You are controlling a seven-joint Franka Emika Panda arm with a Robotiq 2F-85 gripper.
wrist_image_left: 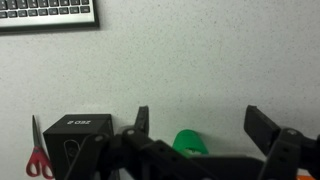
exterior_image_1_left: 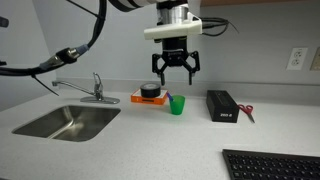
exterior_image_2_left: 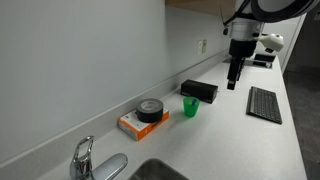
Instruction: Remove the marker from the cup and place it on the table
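A small green cup [exterior_image_1_left: 177, 104] stands on the white counter, between an orange box and a black box. It also shows in an exterior view [exterior_image_2_left: 190, 107] and in the wrist view [wrist_image_left: 190, 142], partly hidden behind the gripper body. I can make out a blue marker in the cup. My gripper [exterior_image_1_left: 176, 76] hangs open and empty well above the cup. In an exterior view [exterior_image_2_left: 233, 78] it is high over the counter. In the wrist view the two fingers [wrist_image_left: 203, 125] are spread wide, on either side of the cup.
An orange box with a black tape roll [exterior_image_1_left: 150, 95] is beside the cup. A black box [exterior_image_1_left: 222, 105] and red scissors [exterior_image_1_left: 247, 113] lie on its other side. A keyboard [exterior_image_1_left: 275, 165] is at the counter's front. A sink [exterior_image_1_left: 68, 122] with a faucet [exterior_image_1_left: 92, 90] is further off.
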